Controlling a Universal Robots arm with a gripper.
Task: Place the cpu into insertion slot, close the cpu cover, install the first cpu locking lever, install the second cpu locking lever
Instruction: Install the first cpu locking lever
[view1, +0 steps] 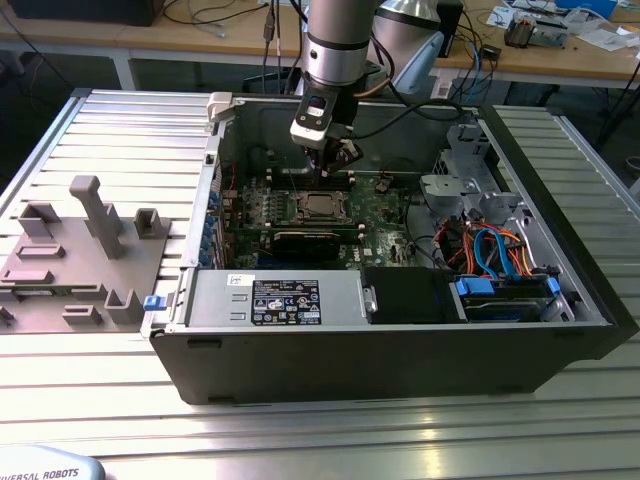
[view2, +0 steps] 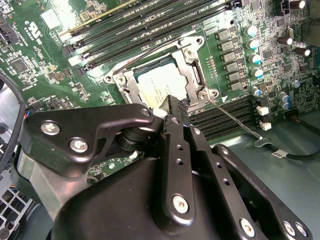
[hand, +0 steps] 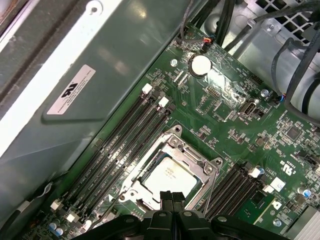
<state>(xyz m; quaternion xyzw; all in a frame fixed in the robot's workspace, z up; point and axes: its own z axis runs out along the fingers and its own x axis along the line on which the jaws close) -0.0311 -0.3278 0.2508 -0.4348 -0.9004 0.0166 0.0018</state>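
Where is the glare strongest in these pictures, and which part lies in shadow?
In the second wrist view, glare whitens the cpu top; in the first wrist view, light shines off the board near the coin cell; in the exterior view, the case inside is darker than the table.

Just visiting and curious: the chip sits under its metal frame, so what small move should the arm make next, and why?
Probably press the locking lever home to latch it. The cpu lies under the closed cpu cover, that thin lever juts out sideways, and the shut gripper hangs at the cover's edge.
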